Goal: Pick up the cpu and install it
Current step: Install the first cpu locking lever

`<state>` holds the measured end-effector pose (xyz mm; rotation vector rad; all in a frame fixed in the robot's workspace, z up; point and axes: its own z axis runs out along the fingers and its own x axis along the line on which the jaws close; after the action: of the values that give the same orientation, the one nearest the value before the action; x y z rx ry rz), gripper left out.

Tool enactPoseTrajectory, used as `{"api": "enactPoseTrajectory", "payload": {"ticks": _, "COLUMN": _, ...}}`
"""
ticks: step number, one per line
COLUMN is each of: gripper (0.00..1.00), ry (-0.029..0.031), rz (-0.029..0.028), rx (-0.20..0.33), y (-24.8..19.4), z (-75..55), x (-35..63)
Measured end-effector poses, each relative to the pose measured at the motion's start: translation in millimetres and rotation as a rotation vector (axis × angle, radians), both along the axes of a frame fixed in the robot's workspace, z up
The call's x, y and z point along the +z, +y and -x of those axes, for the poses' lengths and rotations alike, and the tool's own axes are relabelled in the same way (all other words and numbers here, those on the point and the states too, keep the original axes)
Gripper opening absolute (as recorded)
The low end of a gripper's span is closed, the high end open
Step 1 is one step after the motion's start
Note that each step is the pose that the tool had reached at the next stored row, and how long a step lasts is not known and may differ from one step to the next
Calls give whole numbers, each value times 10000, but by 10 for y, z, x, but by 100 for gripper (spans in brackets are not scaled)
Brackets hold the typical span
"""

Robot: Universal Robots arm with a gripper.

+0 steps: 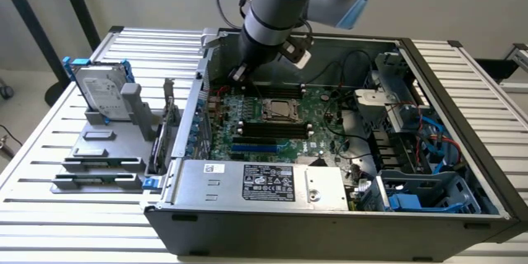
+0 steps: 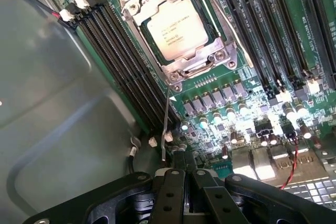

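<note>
Small square silver-grey cpu (image 2: 176, 34): seated in metal-framed socket on green motherboard (image 2: 252, 3).
Black gripper (image 2: 185, 157): fingers fully closed, empty, near thin steel socket lever (image 2: 165, 124).
Handling: probably latch work; keep tips off chip.

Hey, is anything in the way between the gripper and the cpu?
The cpu lies in its socket frame, top bare. A thin metal lever stands up between the shut gripper and that frame; nothing else visible intervenes.
</note>
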<state>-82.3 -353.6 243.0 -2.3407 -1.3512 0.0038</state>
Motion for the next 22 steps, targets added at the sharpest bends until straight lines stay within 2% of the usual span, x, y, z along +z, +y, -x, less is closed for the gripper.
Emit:
{"api": "enactPoseTrajectory", "payload": {"ticks": 4, "gripper": 11, "ry": 2, "rz": 1, "rx": -240, "y": 4, "z": 36, "x": -15}}
{"api": "enactPoseTrajectory", "payload": {"ticks": 6, "gripper": 11, "ry": 2, "rz": -26, "rx": -420, "y": 4, "z": 40, "x": -22}}
{"api": "enactPoseTrajectory", "payload": {"ticks": 8, "gripper": 11, "ry": 4, "rz": -116, "rx": -635, "y": 4, "z": 40, "x": -29}}
{"api": "enactPoseTrajectory", "payload": {"ticks": 12, "gripper": 11, "ry": 9, "rz": -364, "rx": -1059, "y": 4, "z": 41, "x": -34}}
{"api": "enactPoseTrajectory", "payload": {"ticks": 15, "gripper": 11, "ry": 9, "rz": -492, "rx": -1349, "y": 4, "z": 42, "x": -35}}
{"api": "enactPoseTrajectory", "payload": {"ticks": 17, "gripper": 11, "ry": 3, "rz": -527, "rx": -1555, "y": 4, "z": 42, "x": -35}}
{"api": "enactPoseTrajectory", "payload": {"ticks": 22, "gripper": 11, "ry": -71, "rz": -536, "rx": -1876, "y": 4, "z": 40, "x": -35}}
